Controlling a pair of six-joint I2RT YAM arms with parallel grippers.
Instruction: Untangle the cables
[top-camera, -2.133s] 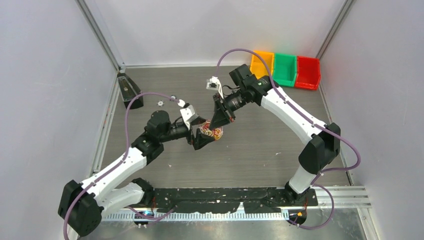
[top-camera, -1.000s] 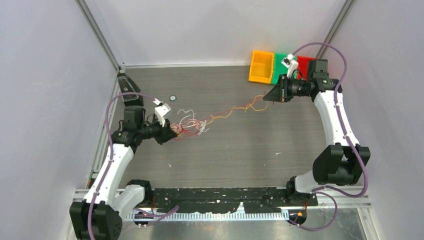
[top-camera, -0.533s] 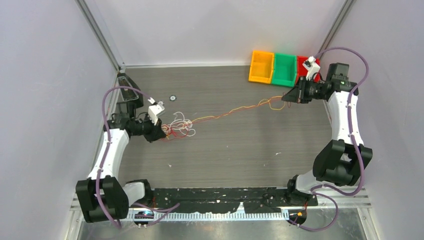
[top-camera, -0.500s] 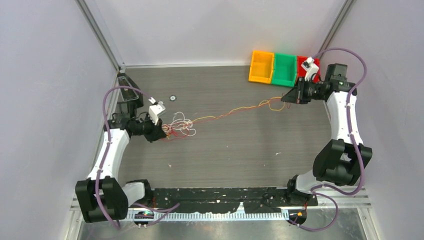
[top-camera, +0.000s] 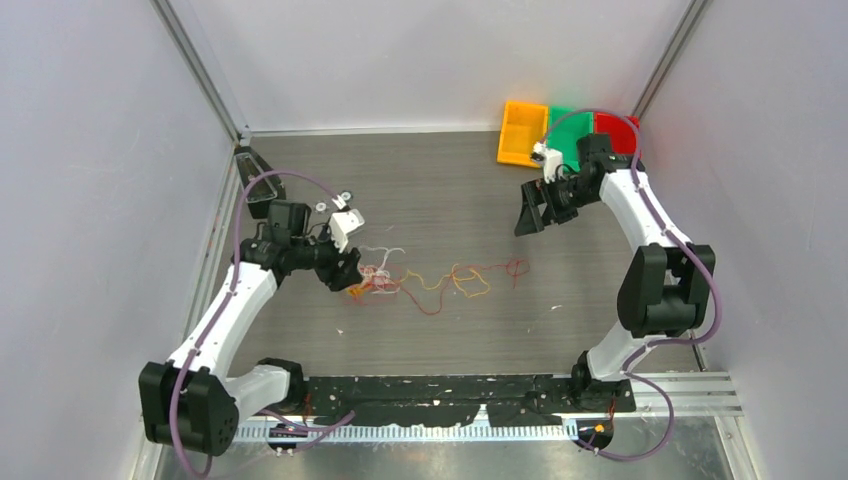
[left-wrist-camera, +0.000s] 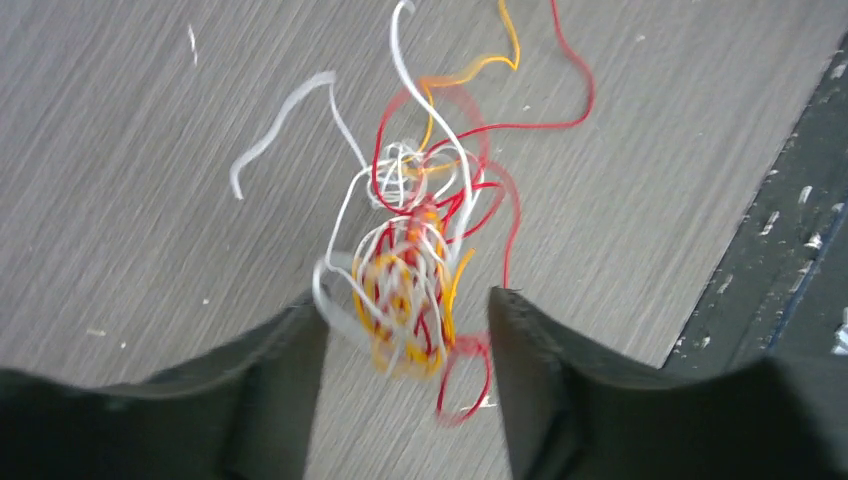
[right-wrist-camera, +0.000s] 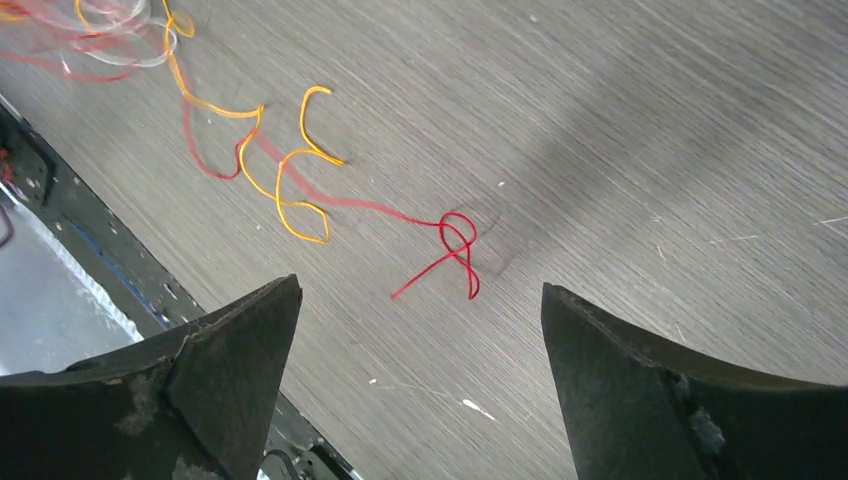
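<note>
The cables (top-camera: 378, 282) lie on the table as a small red, white and yellow-orange tangle. Slack orange and red strands (top-camera: 460, 280) trail right from it to a red looped end (top-camera: 517, 267). My left gripper (top-camera: 352, 278) hangs just left of the tangle. In the left wrist view it (left-wrist-camera: 405, 300) is open, with the blurred tangle (left-wrist-camera: 405, 250) loose between the fingertips and not pinched. My right gripper (top-camera: 527, 218) is open and empty above the table, apart from the red end. The right wrist view shows that gripper (right-wrist-camera: 420, 287) wide open over the red loop (right-wrist-camera: 460, 240) and orange curls (right-wrist-camera: 295, 190).
Orange (top-camera: 522, 130), green (top-camera: 568, 120) and red (top-camera: 618, 122) bins stand at the back right, behind the right arm. A black wedge-shaped block (top-camera: 258, 185) sits at the back left. The black rail (top-camera: 450, 395) runs along the near edge. Walls close both sides.
Both grippers have opened and let go of the cables. The stretched strands have dropped slack onto the table. The right arm has swung left from the bins, and the left gripper has moved right.
</note>
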